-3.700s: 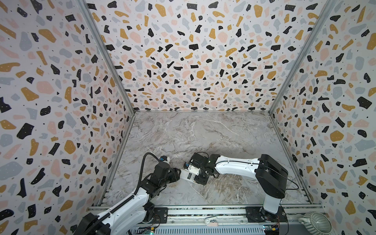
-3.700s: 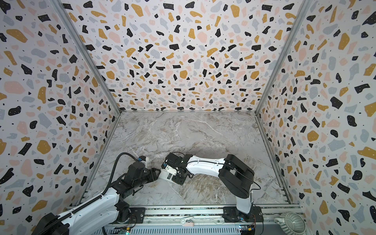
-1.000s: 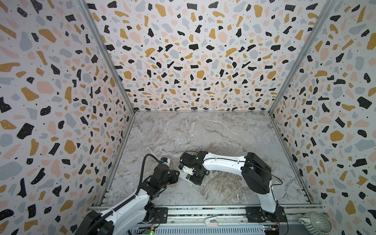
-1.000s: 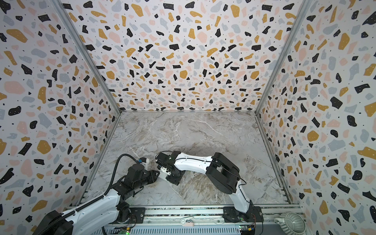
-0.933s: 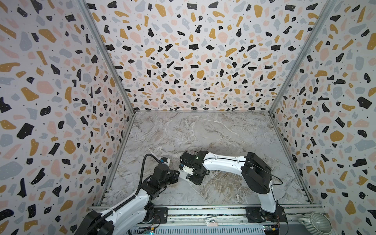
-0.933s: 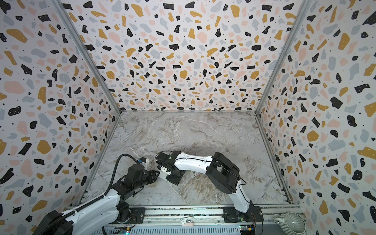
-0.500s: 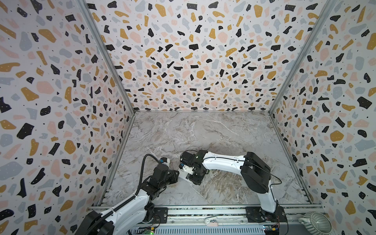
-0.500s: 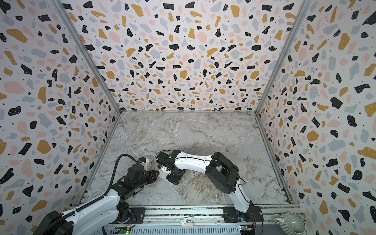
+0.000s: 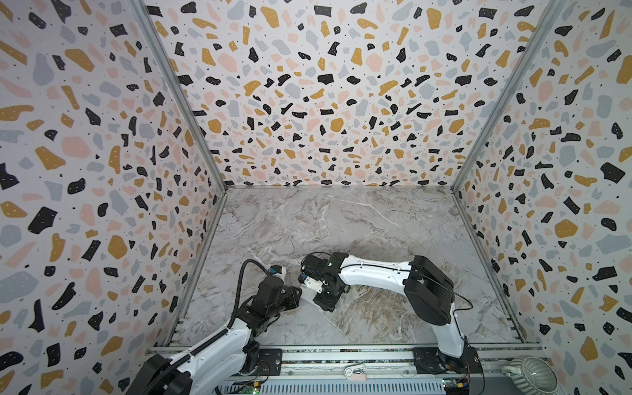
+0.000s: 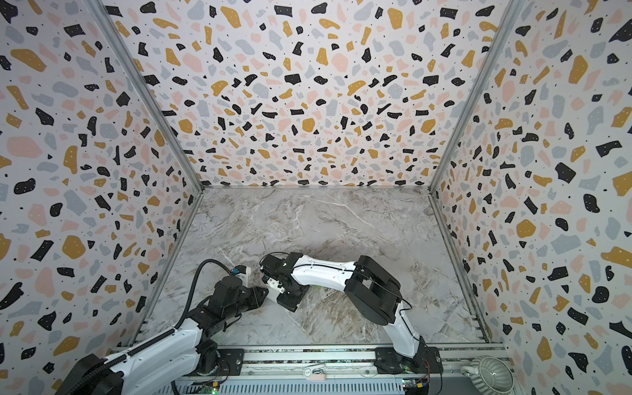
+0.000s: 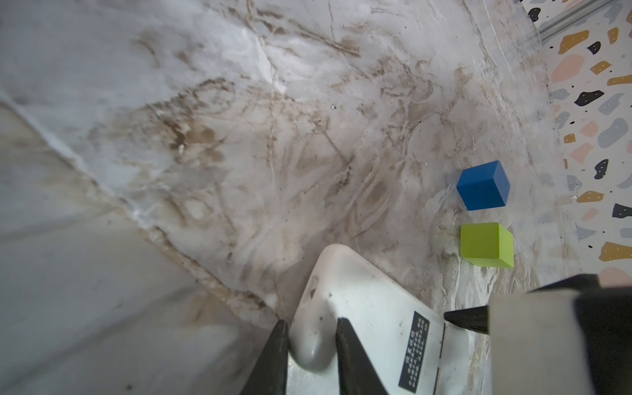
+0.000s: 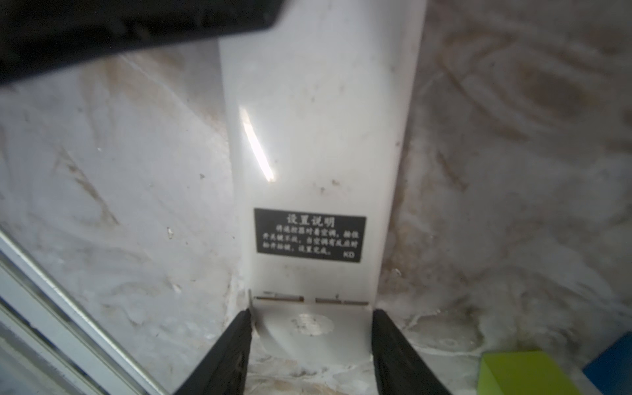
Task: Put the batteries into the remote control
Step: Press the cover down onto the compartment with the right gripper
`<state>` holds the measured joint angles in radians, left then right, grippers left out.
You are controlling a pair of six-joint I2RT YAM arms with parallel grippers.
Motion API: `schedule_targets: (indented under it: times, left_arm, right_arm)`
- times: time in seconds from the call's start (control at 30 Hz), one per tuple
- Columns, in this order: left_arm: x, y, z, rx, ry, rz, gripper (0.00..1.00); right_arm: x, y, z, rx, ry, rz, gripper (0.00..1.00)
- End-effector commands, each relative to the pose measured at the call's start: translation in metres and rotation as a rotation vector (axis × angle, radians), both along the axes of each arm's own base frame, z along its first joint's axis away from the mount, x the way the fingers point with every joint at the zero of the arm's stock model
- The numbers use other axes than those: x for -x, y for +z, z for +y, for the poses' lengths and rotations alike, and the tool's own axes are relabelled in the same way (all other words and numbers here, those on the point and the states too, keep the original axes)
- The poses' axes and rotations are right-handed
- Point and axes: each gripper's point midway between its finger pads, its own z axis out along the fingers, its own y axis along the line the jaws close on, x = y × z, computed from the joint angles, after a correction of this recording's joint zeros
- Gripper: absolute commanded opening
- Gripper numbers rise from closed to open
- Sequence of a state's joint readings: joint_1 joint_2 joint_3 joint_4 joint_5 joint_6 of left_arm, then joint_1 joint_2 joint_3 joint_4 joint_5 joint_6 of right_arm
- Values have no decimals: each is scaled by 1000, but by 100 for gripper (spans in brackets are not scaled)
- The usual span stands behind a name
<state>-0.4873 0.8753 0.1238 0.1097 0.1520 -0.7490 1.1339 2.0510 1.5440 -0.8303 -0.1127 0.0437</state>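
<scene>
two grippers at the remote control (image 12: 314, 136)
we see it white back up at the near left part of the table (image 9: 342, 222). the left gripper (image 11: 312, 321) is narrow and pinches its edge. the right gripper (image 12: 313, 313) has a finger on each side of its other end; we cannot tell if it squeezes. a blue cube (image 11: 484, 184) and a green cube (image 11: 485, 244) sit close by.

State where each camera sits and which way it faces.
Top views: high above the near rail, looking down at the marble table; left arm and right arm show.
Left wrist: on the left arm, facing along the left gripper, shut on the remote control; its black fingers show.
Right wrist: on the right arm, facing along the remote control's white back; right gripper shows, flanking its end.
Shared: both wrist views show the label, green cube and blue cube.
</scene>
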Motion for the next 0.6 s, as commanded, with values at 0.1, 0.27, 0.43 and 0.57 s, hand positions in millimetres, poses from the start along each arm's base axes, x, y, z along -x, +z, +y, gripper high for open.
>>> schedule_targets:
  times: [0.1,0.27,0.43,0.57]
  left_arm:
    - [8,-5,-4,20,-28,26,26]
    - [8,-4,-4,17,-29,27,26]
    - [7,-2,-4,14,-25,24,26]
    - [7,-2,-4,12,-27,26,25]
  right_arm:
    - [1,12,14,-56,6,-2,62]
    - [-4,16,10,-52,-16,-26,66]
    - [-6,25,8,-88,-44,-30,68]
    - [-6,30,4,-102,-58,-30,69]
